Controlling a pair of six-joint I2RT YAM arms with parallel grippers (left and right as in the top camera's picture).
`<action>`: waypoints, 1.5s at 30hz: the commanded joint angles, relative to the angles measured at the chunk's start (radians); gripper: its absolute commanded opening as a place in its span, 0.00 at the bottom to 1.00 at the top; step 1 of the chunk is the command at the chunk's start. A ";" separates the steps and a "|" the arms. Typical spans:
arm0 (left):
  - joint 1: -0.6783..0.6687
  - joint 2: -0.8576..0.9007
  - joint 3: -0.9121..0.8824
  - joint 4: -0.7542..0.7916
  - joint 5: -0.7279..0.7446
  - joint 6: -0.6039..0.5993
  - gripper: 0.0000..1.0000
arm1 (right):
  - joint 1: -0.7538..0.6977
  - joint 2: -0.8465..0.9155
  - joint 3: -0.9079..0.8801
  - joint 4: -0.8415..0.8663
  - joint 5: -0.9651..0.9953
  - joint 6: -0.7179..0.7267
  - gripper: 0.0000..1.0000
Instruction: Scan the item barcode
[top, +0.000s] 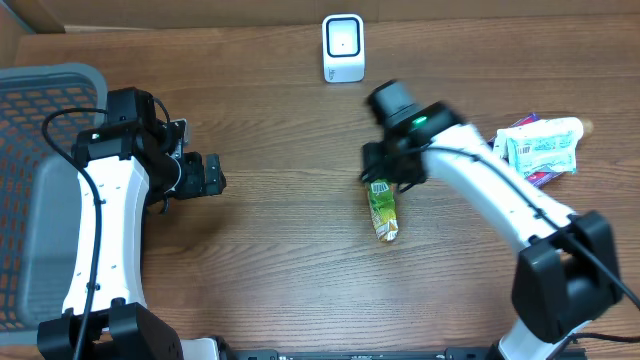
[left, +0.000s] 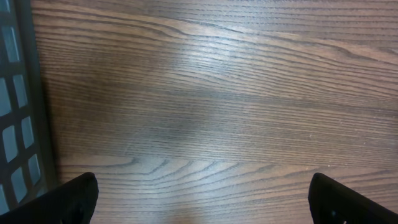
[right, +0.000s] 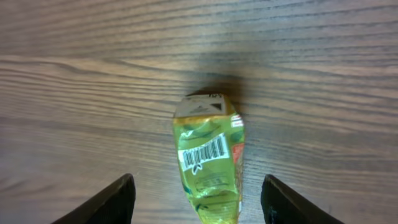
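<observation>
Lying barcode-up at the middle of the tabletop (top: 280, 270), the crumpled green foil pouch (top: 384, 212) runs its long axis toward the near edge, directly beneath the right gripper (right: 202, 200), whose 2 fingers (right: 118, 202) straddle it, parted and gripping nothing; the left gripper (top: 212, 176), wide and empty, sits well apart.
</observation>
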 joint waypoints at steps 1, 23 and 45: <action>0.002 0.006 0.006 0.000 0.006 0.016 1.00 | -0.113 -0.021 -0.084 0.013 -0.307 -0.164 0.66; 0.002 0.006 0.006 0.000 0.006 0.016 1.00 | -0.152 -0.020 -0.402 0.281 -0.438 -0.272 0.19; 0.002 0.006 0.006 0.000 0.006 0.016 1.00 | 0.303 0.201 -0.150 -0.101 0.674 0.112 0.04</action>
